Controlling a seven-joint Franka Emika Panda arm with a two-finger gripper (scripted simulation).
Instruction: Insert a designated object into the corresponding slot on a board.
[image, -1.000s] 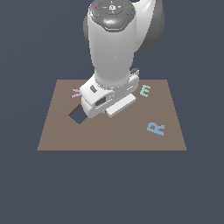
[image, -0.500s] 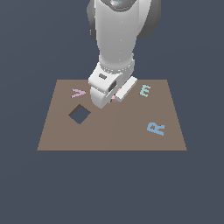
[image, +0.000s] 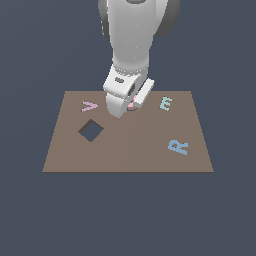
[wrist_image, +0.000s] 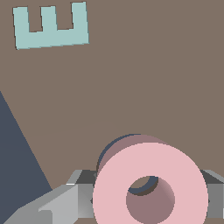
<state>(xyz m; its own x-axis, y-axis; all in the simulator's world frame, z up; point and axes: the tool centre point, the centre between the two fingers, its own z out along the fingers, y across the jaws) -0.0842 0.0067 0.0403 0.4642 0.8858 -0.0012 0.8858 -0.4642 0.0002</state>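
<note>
The pale-pink ring (wrist_image: 175, 166) fills the near part of the wrist view, with a grey finger (wrist_image: 78, 192) pressed against each side, so my gripper (wrist_image: 148, 197) is shut on it. Just behind and under the ring shows the dark navy rim of the ring-shaped slot (wrist_image: 141, 183), slightly offset from the ring. In the exterior view my gripper (image: 131, 106) is low over the back middle of the brown board (image: 125, 155), and only a pink sliver of the ring (image: 132, 105) shows under the hand. The arm hides the slot there.
On the board lie a pale-pink V (image: 89, 105) at the back of the exterior view's left, a dark square hole (image: 91, 130) in front of it, a pale-teal E (image: 166, 103) (wrist_image: 50, 26) at the back right and a blue R (image: 178, 146) at the front right.
The hand has moved from above the square hole toward the back and the exterior view's right, uncovering the hole. It now sits between the V and the E.
</note>
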